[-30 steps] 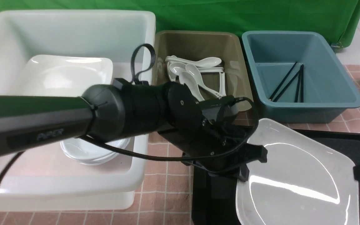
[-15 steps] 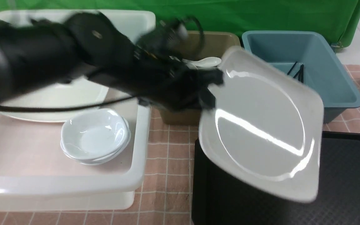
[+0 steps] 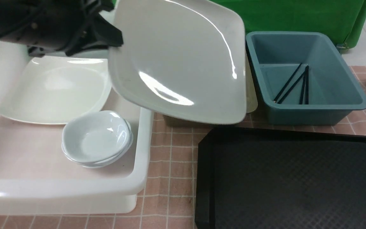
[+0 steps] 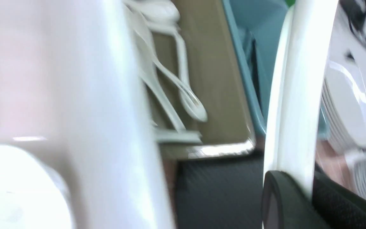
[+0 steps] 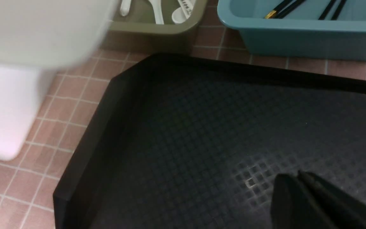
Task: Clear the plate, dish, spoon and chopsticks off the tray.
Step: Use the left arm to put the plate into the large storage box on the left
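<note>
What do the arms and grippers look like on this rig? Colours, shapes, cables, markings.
Left arm: matte black and motion-blurred, with loose black cables running along it; no marking legible. Left gripper: black, angular fingers. Right gripper: black, flat tapered fingers with rounded tips.

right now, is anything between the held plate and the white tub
Nothing visible does. The plate hangs in the air, higher than the white tub's right wall. Inside the tub another plate lies at the back and stacked dishes sit nearer the front, so setting down over the back plate looks safest.
</note>
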Robot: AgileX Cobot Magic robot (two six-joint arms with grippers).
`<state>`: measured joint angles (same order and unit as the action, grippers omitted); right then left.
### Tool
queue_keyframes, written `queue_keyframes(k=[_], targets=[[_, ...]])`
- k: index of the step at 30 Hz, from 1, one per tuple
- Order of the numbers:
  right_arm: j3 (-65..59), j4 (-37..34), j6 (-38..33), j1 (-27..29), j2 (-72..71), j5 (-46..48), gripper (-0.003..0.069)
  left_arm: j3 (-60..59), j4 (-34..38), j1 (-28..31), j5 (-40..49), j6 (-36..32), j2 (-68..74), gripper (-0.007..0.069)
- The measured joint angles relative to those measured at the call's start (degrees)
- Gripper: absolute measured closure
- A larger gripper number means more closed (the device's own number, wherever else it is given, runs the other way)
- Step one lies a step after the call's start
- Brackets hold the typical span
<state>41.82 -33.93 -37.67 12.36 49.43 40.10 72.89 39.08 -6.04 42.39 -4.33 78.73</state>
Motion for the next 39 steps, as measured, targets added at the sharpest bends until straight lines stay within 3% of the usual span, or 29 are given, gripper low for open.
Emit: queue_keyframes(k=[13,20,29,32,39], targets=[[0.0,-3.1,3.5,0.0,3.0,1.6,0.0581,-0.1,0.1,9.8,0.4,-4.3,-0.4,0.0603],[0.0,-3.9,1.0,0.0,4.9,3.0,0.0629,-0.1,7.0,20.6,-1.5,-7.2,-0.6,0.0603],[0.0,-6.0,-0.1,-0.3,7.5,2.8,0.0629,-0.1,7.1,34.4,-1.7,-7.5,-0.6,0.0603],[0.0,-6.0,-1.2,-2.9,9.0,2.2,0.0629,-0.8,7.3,38.5,-2.7,-6.5,-0.1,0.0603],[0.0,-6.1,-4.1,-9.3,10.2,1.6,0.0629,-6.5,10.6,39.1,-5.8,-6.7,4.0,0.0603]])
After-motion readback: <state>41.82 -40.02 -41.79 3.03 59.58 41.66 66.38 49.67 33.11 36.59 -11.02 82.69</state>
